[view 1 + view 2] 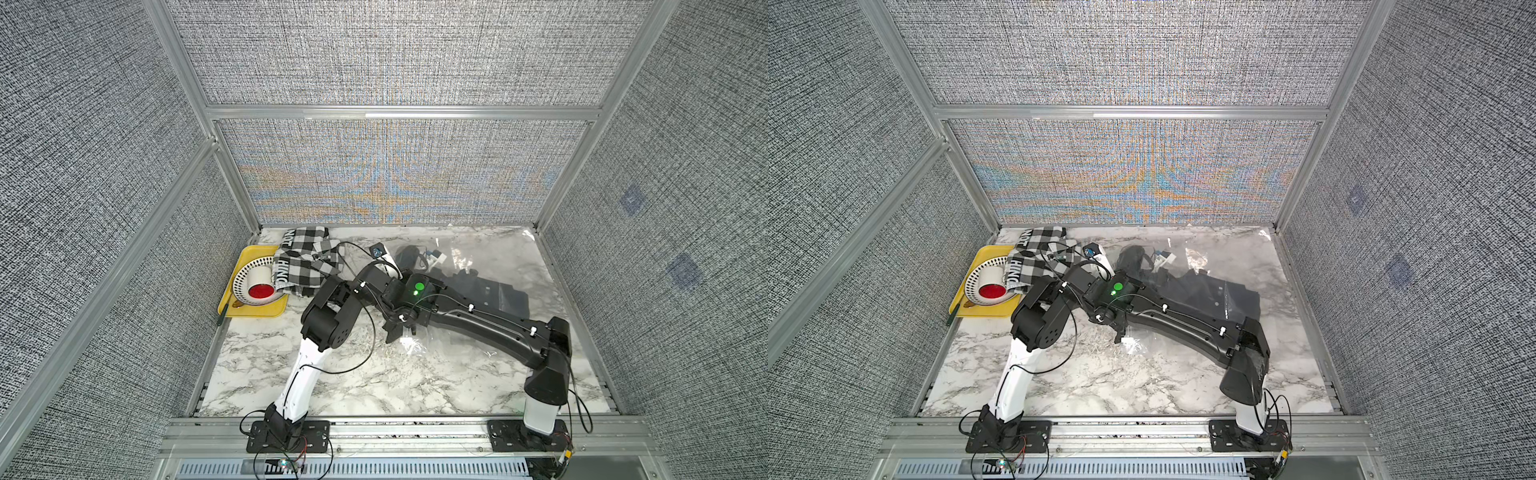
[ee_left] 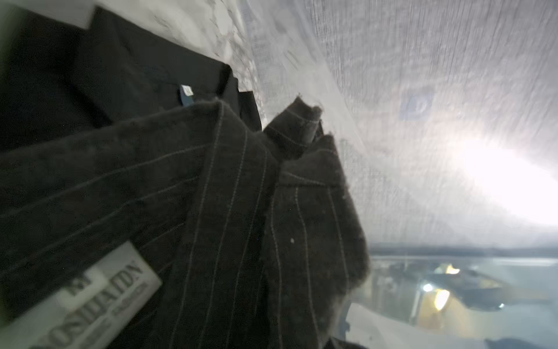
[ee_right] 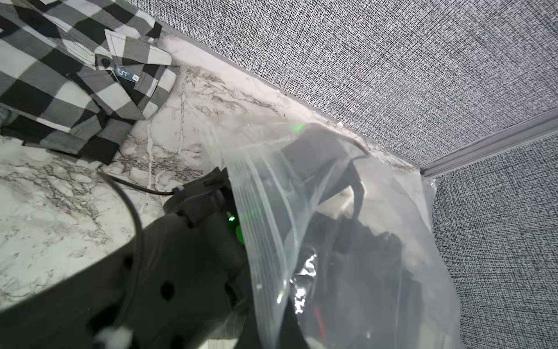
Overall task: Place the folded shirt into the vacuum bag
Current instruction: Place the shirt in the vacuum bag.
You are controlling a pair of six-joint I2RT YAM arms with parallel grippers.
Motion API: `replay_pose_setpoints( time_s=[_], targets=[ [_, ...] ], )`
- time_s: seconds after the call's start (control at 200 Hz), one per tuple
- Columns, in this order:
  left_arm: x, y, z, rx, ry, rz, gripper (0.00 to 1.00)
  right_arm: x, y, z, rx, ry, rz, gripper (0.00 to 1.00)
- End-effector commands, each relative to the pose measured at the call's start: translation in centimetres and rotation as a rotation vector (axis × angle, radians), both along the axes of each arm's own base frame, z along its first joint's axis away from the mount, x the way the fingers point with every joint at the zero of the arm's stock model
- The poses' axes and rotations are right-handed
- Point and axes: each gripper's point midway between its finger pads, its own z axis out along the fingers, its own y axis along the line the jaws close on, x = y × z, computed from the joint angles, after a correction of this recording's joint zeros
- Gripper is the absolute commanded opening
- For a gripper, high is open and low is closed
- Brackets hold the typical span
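- White, grey-veined marble desk (image 1: 353, 374), boxed in by grey woven walls (image 1: 395, 62) in aluminium frames.
- My right hand (image 1: 401, 332) pinches the mouth of the clear crinkly vacuum bag (image 1: 490, 257).
- My left hand (image 1: 448, 279), inside it, grips the dark pinstriped folded shirt (image 2: 211, 196).

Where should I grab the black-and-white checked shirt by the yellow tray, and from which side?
I'd pinch the black-and-white checked folded shirt at its stacked folded corner lying on the bare marble tabletop, coming low from the clear plastic vacuum bag side. Its opposite edge drapes over the yellow plastic tray and the wall stands close behind.
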Motion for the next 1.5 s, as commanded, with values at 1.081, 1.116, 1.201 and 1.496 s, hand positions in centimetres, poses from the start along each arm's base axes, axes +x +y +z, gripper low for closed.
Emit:
replay_pose_setpoints(
  time_s=[1.081,1.116,1.201,1.496],
  targets=[
    [0.1,-2.8,-2.2,0.231,0.011,0.248,0.00,0.0,2.4,-0.3,0.176,0.040,-0.040,0.00],
    [0.1,-2.7,-2.6,0.212,0.002,0.257,0.00,0.5,1.7,0.3,0.181,0.027,-0.079,0.00],
    [-0.1,-2.1,-3.5,0.147,0.013,0.290,0.00,1.1,0.7,1.9,0.212,-0.005,-0.119,0.00],
    [0.0,-2.3,-2.9,0.032,-0.020,0.287,0.00,0.7,2.4,3.9,0.370,-0.002,-0.005,0.00]
  ],
)
